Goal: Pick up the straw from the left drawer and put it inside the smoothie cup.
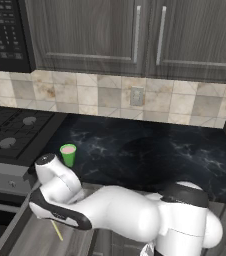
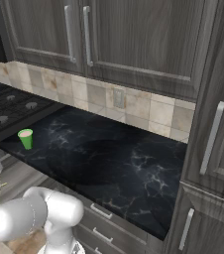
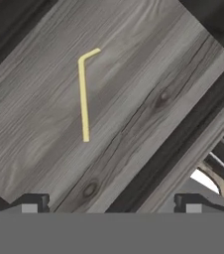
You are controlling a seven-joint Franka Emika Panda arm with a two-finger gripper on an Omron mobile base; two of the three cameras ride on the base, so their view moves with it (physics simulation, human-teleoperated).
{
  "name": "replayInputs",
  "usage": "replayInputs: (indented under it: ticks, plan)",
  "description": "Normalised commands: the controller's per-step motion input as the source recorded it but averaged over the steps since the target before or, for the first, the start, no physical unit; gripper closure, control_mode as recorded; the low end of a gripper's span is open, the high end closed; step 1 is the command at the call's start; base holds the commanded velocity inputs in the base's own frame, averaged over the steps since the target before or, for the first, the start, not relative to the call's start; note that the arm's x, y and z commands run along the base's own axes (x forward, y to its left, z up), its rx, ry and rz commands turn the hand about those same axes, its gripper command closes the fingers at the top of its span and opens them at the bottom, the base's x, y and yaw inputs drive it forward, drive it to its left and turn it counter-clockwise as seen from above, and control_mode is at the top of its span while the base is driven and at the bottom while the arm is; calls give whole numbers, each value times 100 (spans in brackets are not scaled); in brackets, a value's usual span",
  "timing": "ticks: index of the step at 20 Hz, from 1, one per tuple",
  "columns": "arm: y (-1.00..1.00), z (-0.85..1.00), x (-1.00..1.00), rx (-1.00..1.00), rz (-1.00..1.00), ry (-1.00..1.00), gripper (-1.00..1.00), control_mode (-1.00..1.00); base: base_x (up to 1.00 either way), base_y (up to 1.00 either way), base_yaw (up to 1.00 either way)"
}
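Observation:
The straw (image 3: 84, 99) is a thin pale-yellow stick with a short bent end, lying flat on the grey wood-grain bottom of the open left drawer (image 3: 143, 74). My gripper (image 3: 111, 206) hangs above it, open, its two dark fingertips (image 3: 32, 203) wide apart with nothing between them. In the left base view, part of the straw (image 1: 57, 230) shows in the drawer (image 1: 27, 240) just below my lowered hand. The smoothie cup (image 1: 68, 154), bright green with pink contents, stands upright near the counter's left front edge, above the drawer. It also appears at the left in the right base view (image 2: 26, 139).
A gas stove (image 1: 10, 135) adjoins the black marble counter (image 1: 155, 155) on the left, with a microwave (image 1: 5, 35) above it. Dark wood cabinets (image 1: 135, 35) hang over the tiled backsplash. Narrower drawers (image 2: 101, 211) sit under the counter, and a tall cabinet (image 2: 218, 139) stands on the right.

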Motion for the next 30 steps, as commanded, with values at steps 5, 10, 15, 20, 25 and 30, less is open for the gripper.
replayInputs:
  ticks: [5,10,15,20,25,30]
  plan:
    - [2,-27,28,-2,-2,14,-100,-100,0,0,0]
    - [1,-22,14,-3,-2,10,-100,-100,0,0,0]
    - [1,-36,3,-3,-1,8,-100,-100,0,0,0]
    - [7,-31,1,-2,0,2,-100,-100,0,0,0]
    - [12,-35,8,-2,0,0,-100,-100,0,0,0]
    - [23,-31,8,-1,0,0,-100,-100,0,0,0]
